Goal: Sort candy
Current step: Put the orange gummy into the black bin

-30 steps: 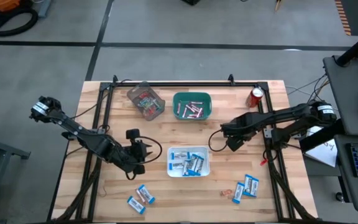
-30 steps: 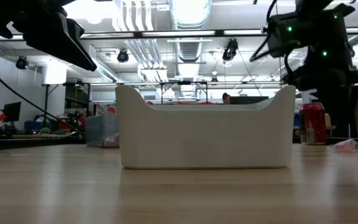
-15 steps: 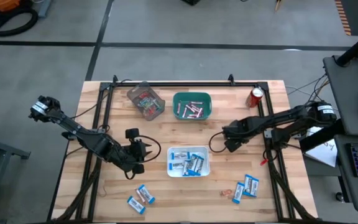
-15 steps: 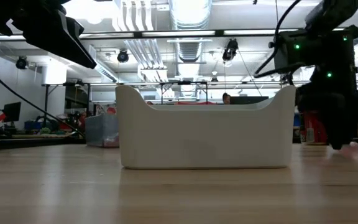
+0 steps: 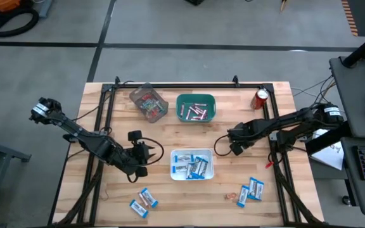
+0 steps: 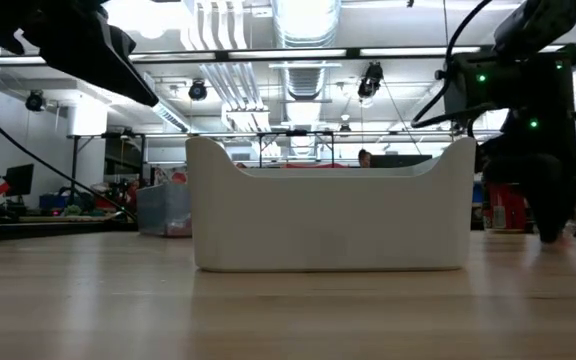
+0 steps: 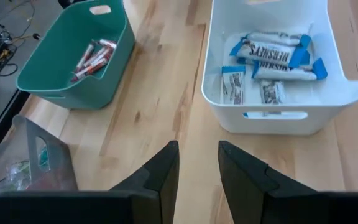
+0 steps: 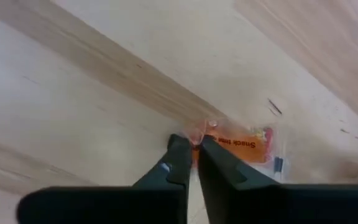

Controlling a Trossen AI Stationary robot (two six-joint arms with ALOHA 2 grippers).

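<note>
Right gripper [image 8: 194,152]: low on the bench [image 5: 170,196] right of the white bin [image 5: 192,164]; fingers nearly together, pinching the edge of an orange-labelled candy [image 8: 241,144] lying flat on the wood.
Left gripper [image 7: 197,163]: waiting left of the white bin, fingers slightly apart, holding nothing.
Sorted candy: blue-and-white packets [image 7: 272,53] in the white bin; sticks in the green bin [image 5: 196,107]; more in the clear tub [image 5: 148,102].
Unsorted candy: loose packets [image 5: 143,201] near the front edge, both sides.
Risk: the grip appears to catch only the wrapper's edge; the piece may slip or tear loose on lifting.
Risk: fingertips pressing the wood may drag.
</note>
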